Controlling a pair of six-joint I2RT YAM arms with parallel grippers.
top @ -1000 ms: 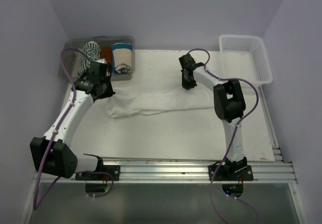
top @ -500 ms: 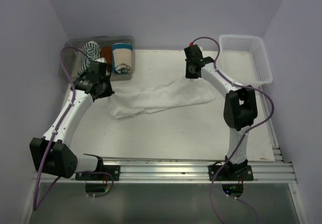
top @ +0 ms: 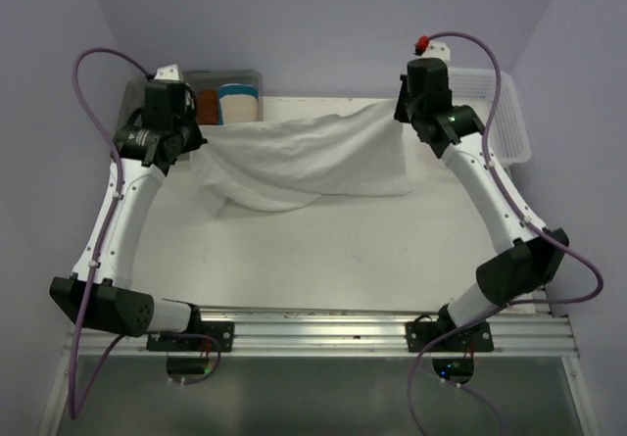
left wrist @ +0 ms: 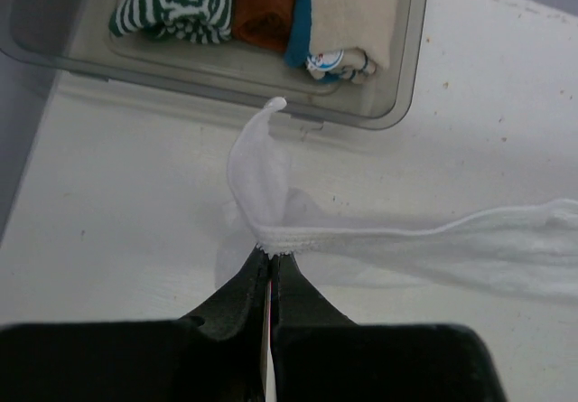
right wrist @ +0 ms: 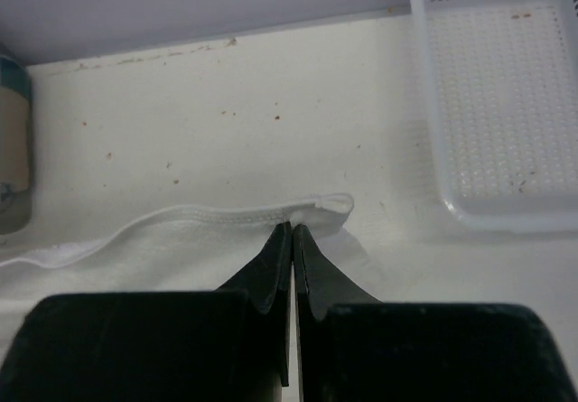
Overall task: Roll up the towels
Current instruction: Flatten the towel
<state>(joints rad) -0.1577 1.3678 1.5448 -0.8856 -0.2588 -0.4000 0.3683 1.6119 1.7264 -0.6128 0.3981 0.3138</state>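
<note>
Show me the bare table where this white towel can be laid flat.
Free: the wide near strip of table between the white towel and the metal rail. Crowded: the far corners, with the clear bin and white basket.

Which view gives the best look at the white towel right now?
Top external: the whole white towel shows, stretched between the left gripper and the right gripper, its middle sagging. The left wrist view shows only one pinched corner and some hem; the right wrist view only the other pinched corner.
</note>
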